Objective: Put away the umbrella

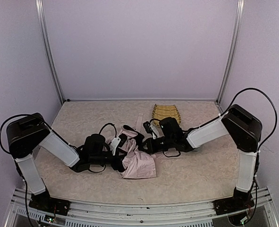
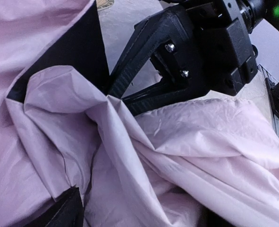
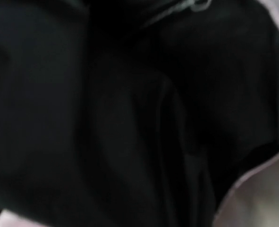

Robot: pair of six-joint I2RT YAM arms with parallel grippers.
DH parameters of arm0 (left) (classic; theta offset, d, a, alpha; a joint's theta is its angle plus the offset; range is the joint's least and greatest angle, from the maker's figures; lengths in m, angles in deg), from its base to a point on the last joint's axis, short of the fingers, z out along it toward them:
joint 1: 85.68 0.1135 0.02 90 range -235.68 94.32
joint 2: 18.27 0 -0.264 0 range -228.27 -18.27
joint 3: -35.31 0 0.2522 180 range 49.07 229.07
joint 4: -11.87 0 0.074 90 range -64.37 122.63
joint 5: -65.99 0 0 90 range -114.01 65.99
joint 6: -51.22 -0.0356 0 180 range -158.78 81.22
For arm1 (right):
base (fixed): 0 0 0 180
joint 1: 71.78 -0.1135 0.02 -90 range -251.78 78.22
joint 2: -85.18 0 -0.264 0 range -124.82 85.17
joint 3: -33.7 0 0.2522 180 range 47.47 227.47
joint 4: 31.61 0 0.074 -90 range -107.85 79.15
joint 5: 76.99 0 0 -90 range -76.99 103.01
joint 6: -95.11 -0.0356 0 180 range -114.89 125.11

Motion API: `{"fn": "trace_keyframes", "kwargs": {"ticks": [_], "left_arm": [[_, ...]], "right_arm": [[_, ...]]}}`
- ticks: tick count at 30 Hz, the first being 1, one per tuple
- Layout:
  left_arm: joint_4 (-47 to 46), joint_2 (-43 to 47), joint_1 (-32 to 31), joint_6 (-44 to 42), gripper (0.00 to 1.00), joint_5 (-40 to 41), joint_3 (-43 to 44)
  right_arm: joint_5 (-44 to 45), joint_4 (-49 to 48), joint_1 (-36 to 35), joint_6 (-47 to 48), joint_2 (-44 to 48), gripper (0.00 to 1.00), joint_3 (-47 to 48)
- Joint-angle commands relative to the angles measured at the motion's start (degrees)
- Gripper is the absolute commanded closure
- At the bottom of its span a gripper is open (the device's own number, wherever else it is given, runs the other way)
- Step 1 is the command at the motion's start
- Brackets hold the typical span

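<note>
The umbrella (image 1: 139,164) lies crumpled at the table's middle, pale-pink fabric with black lining showing. My left gripper (image 1: 121,153) is pushed into its left side. In the left wrist view pink folds (image 2: 191,137) fill the frame, and one of my fingers (image 2: 66,213) shows at the bottom left, far from the other, so the jaws stand open with cloth bunched between them. My right gripper (image 1: 140,143) comes in from the right. Its black fingers (image 2: 144,52) meet at a raised fold (image 2: 118,97), shut on the umbrella's fabric. The right wrist view shows mostly dark lining (image 3: 130,118).
A woven yellow tray (image 1: 166,113) lies at the back, right of centre, just behind the right arm's wrist. A pale strip (image 1: 139,120) lies on the mat behind the umbrella. Purple walls close in the back and both sides.
</note>
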Motion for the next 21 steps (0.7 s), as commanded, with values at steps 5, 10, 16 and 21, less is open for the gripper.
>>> {"fn": "trace_keyframes", "kwargs": {"ticks": [5, 10, 16, 21], "left_arm": [[8.3, 12.1, 2.8, -3.7, 0.11, -6.5, -1.0], [15.3, 22.0, 3.1, -5.1, 0.08, -2.7, -1.3], [19.8, 18.1, 3.6, -5.7, 0.05, 5.1, 3.7], [22.2, 2.7, 5.4, -4.7, 0.09, 11.7, 10.0]], "right_arm": [[1.6, 0.0, 1.2, -1.3, -1.2, 1.0, -5.6], [3.0, 2.2, -0.3, -1.3, 0.5, 1.0, -7.4], [4.6, 4.8, -4.3, -3.2, 4.3, 1.0, -7.7], [7.1, 5.5, -9.5, -3.5, 9.2, 1.0, -8.3]]}}
